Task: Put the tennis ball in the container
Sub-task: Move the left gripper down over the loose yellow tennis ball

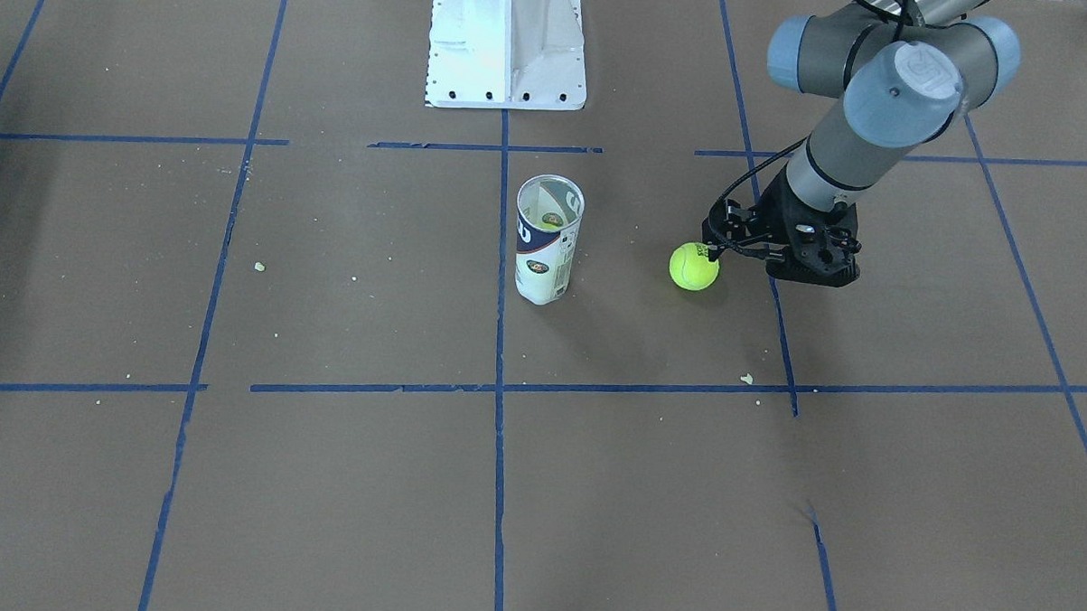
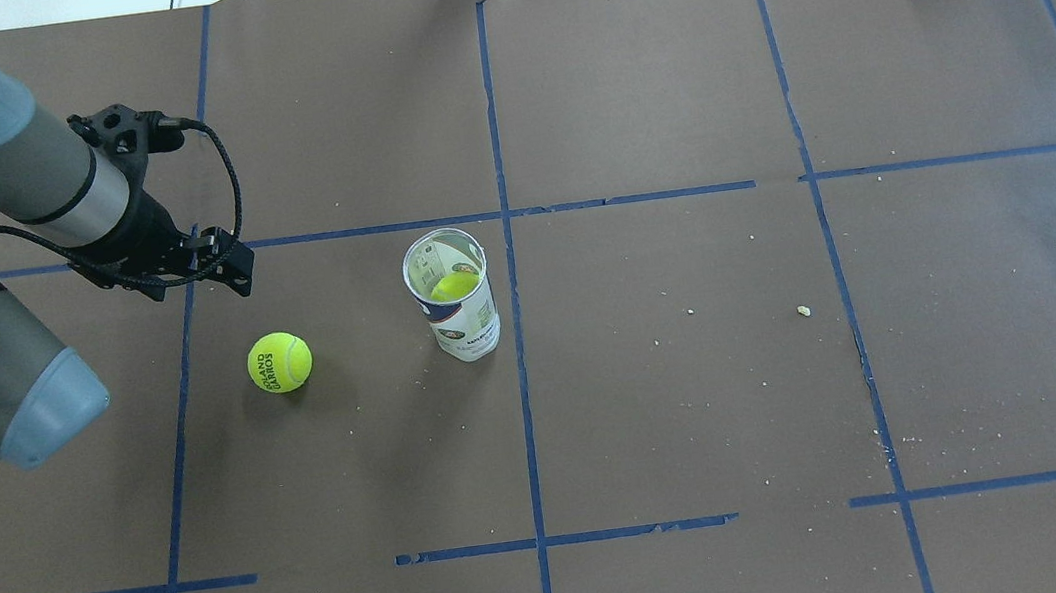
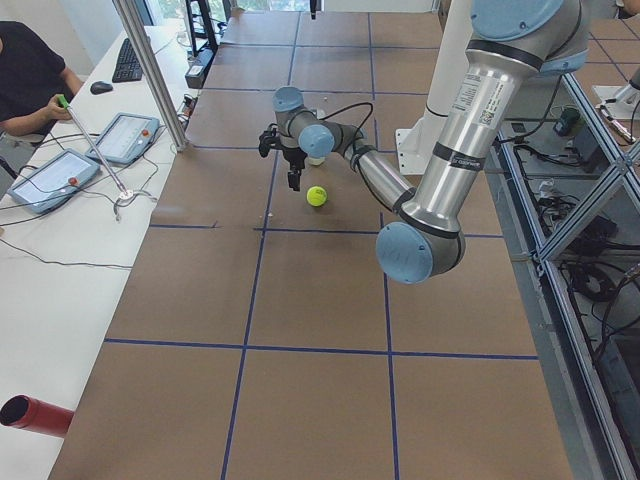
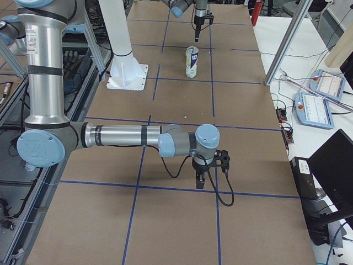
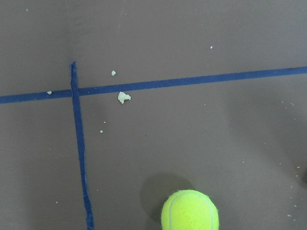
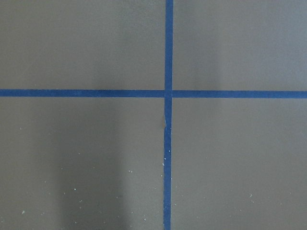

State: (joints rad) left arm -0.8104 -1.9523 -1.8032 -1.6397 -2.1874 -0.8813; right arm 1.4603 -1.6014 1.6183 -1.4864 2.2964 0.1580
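Note:
The tennis ball (image 2: pixel 279 362) lies loose on the brown table, left of the container (image 2: pixel 452 296), and also shows at the bottom edge of the left wrist view (image 5: pixel 190 211). The clear can stands upright with its mouth open, and another yellow-green ball (image 2: pixel 453 285) sits inside it. My left gripper (image 2: pixel 238 277) hangs above the table just beyond the ball, pointing down; its fingers are wide open and hold nothing. From the front its tip (image 1: pixel 715 250) appears beside the ball (image 1: pixel 694 266). My right gripper (image 4: pixel 199 185) shows only in the exterior right view, far from the can (image 4: pixel 191 61); I cannot tell its state.
The white metal pedestal (image 1: pixel 507 46) stands at the robot's side of the table, behind the can. Blue tape lines cross the brown paper and small crumbs (image 2: pixel 803 310) lie scattered. An operator's tablets (image 3: pixel 125 135) sit on a side bench.

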